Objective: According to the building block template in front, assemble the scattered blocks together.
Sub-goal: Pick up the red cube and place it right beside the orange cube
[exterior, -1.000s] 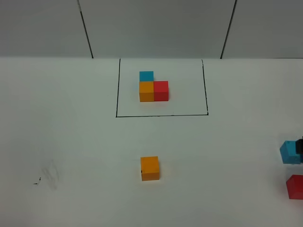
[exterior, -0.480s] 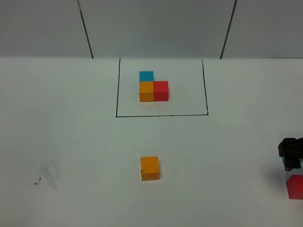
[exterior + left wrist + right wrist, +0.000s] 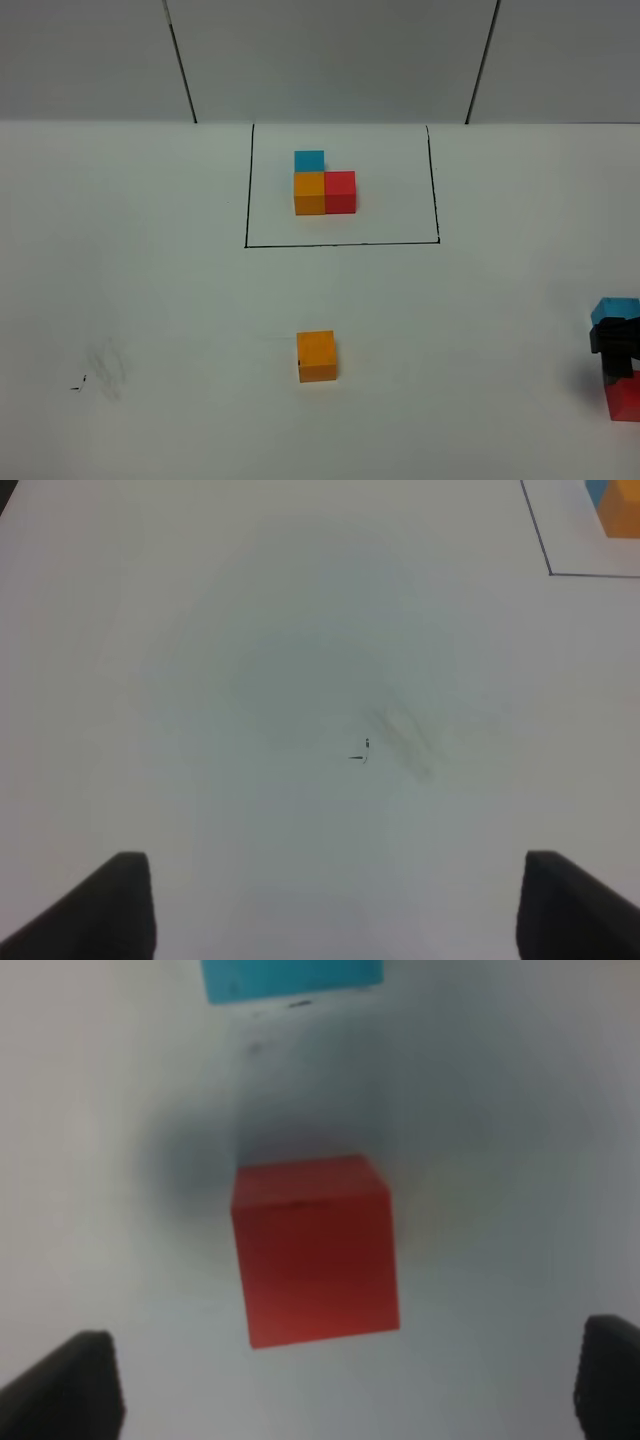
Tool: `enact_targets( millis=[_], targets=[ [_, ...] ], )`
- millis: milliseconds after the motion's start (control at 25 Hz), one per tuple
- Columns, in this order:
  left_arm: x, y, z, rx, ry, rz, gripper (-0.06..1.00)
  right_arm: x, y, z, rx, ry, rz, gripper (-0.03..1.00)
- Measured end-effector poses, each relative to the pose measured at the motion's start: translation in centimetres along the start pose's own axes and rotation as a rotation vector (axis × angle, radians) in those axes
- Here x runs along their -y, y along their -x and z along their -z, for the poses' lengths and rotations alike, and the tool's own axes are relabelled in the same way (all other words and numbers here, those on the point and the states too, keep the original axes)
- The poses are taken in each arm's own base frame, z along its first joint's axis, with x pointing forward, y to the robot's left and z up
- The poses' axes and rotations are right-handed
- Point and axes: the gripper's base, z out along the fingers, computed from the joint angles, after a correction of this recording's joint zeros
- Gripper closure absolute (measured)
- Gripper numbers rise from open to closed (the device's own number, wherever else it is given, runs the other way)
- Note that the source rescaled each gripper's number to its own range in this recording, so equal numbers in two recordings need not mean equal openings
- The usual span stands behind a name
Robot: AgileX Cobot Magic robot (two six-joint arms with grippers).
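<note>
Right hand [image 3: 345,1390] hangs wide over the red cube [image 3: 315,1250] at four o'clock to straddle it; left hand [image 3: 345,905] wide, empty.

Six small cubes sit on the surface [image 3: 150,300]: two orange, two red and two blue. Three form the building block template [image 3: 324,187] at the far middle, made of one blue cube [image 3: 309,160], one orange cube [image 3: 309,193] and one red cube [image 3: 340,191], inside one black drawn outline [image 3: 340,243]. The other three are the scattered blocks [image 3: 316,356]: one orange block [image 3: 316,358] at the near middle, and one light blue block [image 3: 613,310] and one red block [image 3: 625,398] at the right edge. Two pincers show, the left pincer [image 3: 340,910] and the right pincer [image 3: 615,345]. One faint smudge [image 3: 105,368] marks the near left.
</note>
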Motion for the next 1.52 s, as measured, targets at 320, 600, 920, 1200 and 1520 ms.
enact_targets(
  millis=[320,600,920,1200,1520],
  targets=[
    [-0.1,0.0,0.0,0.000,0.006,-0.002,0.32,-0.3,-0.4,-2.1,-0.009,0.011,0.007,0.15],
    [0.0,0.0,0.0,0.000,0.000,0.000,0.32,-0.6,0.0,-4.0,-0.027,0.015,0.013,0.18],
    [-0.1,0.0,0.0,0.000,0.006,-0.002,0.32,-0.9,0.3,-5.6,-0.042,0.018,0.019,0.22],
    [-0.1,0.0,0.0,0.000,0.006,-0.002,0.32,-0.9,0.2,-6.1,-0.054,0.016,0.020,0.26],
    [-0.1,0.0,0.0,0.000,0.006,-0.002,0.32,-0.9,0.2,-6.1,-0.055,0.016,0.020,0.75]
  ],
)
